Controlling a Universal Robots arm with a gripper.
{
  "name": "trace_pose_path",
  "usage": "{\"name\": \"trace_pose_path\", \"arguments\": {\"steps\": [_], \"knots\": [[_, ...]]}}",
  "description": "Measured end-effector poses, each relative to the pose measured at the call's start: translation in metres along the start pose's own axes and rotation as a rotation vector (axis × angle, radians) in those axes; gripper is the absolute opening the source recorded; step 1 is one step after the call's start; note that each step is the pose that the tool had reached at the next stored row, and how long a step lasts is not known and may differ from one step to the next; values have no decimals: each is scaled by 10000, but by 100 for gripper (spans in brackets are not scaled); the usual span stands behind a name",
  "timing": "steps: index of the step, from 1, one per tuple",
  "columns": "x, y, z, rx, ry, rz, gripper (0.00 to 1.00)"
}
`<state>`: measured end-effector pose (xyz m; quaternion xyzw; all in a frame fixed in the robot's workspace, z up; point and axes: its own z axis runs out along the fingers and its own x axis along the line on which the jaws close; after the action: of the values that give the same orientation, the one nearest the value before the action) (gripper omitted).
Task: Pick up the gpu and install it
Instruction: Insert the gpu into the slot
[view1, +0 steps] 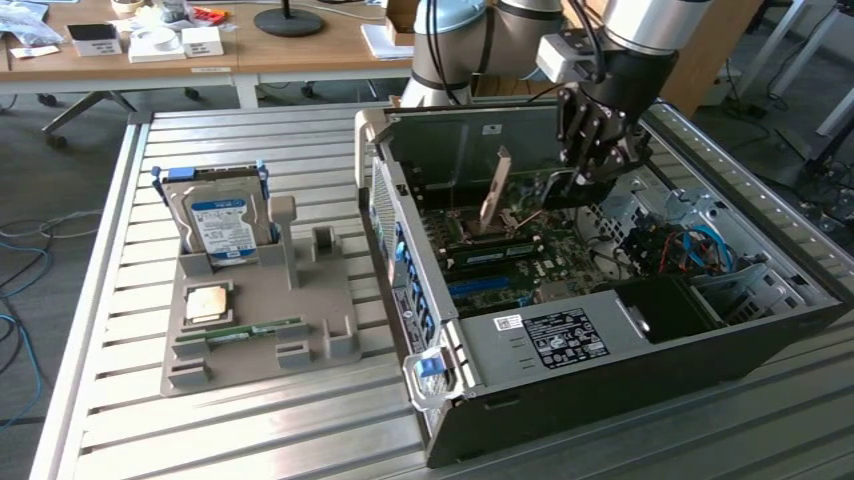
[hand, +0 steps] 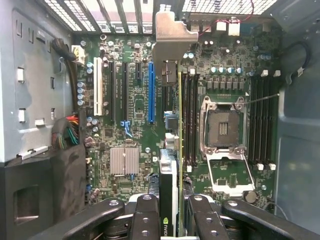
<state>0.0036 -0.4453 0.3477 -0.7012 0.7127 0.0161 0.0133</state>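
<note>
gpu is inside the case, held on edge over the motherboard, with its silver bracket toward the case's rear wall. the gripper is clamped on the card's other end, fingers on both faces. in the exterior view the gpu looks clear of the board and not seated, as far as i can judge.

risks as i read them:
- alignment. the card's edge runs beside the blue slot, between it and the memory slots, not over it. press down there and you load the board and its small parts, not a connector.
- bracket. it sits close to the rear wall's slot openings. if it snags on the metal, the card twists.
- grip. you hold one end only, so any snag levers the card in the pads and it can tilt or slip.
- the bare cpu socket is near, and a dropped card could hit its contacts.

can't tell the bottom-edge clearance.
</note>
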Motion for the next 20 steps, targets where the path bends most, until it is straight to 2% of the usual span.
{"name": "trace_pose_path", "arguments": {"steps": [8,20], "knots": [[6,48,33,6,-4,132,27],[11,76,147,7,-1,169,27]]}}
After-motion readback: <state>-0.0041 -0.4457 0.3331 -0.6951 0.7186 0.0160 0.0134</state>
